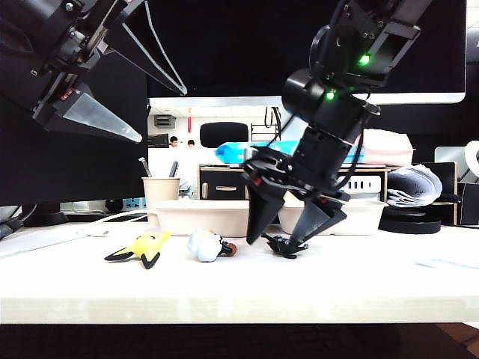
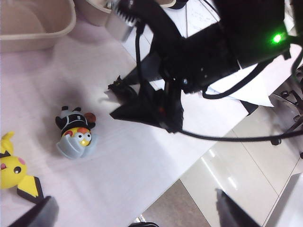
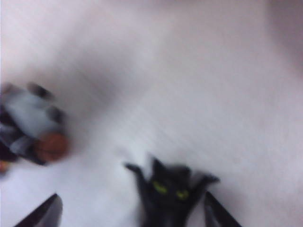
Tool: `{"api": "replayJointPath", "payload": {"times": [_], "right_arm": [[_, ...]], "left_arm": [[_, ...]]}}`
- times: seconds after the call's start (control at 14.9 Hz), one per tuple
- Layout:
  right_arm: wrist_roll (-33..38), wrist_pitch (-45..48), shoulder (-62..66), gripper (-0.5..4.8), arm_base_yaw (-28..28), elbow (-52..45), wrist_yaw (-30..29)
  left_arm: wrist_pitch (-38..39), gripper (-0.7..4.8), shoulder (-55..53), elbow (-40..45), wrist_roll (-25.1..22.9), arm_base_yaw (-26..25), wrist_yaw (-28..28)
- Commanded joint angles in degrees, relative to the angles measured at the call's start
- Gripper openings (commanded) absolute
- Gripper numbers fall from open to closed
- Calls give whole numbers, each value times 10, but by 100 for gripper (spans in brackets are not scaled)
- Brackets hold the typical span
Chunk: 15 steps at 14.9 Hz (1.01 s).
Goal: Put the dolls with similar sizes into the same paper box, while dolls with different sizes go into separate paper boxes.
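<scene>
Three dolls lie in a row near the table's front: a yellow-and-black one (image 1: 142, 247) (image 2: 13, 171), a pale blue-white one (image 1: 206, 244) (image 2: 75, 135) (image 3: 32, 126) and a small dark grey one (image 1: 284, 245) (image 2: 120, 88) (image 3: 168, 195). My right gripper (image 1: 274, 241) (image 3: 132, 215) is open and lowered over the dark doll, one finger on each side of it, not closed on it. My left gripper (image 1: 163, 116) (image 2: 135, 213) hangs open and empty high above the table's left side. Two off-white paper boxes (image 1: 200, 218) (image 1: 364, 216) stand behind the dolls.
A beige pen cup (image 1: 160, 192) stands behind the left paper box (image 2: 34, 27). A dark monitor fills the back. A stack of papers and a black coil (image 1: 416, 196) sit at the back right. The table's front edge (image 2: 176, 176) runs close to the dolls.
</scene>
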<state>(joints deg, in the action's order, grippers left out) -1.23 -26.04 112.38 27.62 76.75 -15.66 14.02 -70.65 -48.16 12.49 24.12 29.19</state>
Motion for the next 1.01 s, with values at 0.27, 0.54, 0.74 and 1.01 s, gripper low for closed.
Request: {"api": "replayJointPath", "payload": {"times": [0.27,0.54,0.74,1.01], "right_arm": [[-3,-35,24,-2,1,0,3],[-5,-19,-25,-2,0,2,5],[-5,-40,-97,-1,-2,34,13],[-14,-90,-176,-1,-43,164,50]], "left_arm": [[-9,479,2,-3,-1,1,3],[-10,479,2,-3,-2,0,0],[-26,479,2,-3,-5,0,-1],[-47,479,2,-3,-5,0,-22]]}}
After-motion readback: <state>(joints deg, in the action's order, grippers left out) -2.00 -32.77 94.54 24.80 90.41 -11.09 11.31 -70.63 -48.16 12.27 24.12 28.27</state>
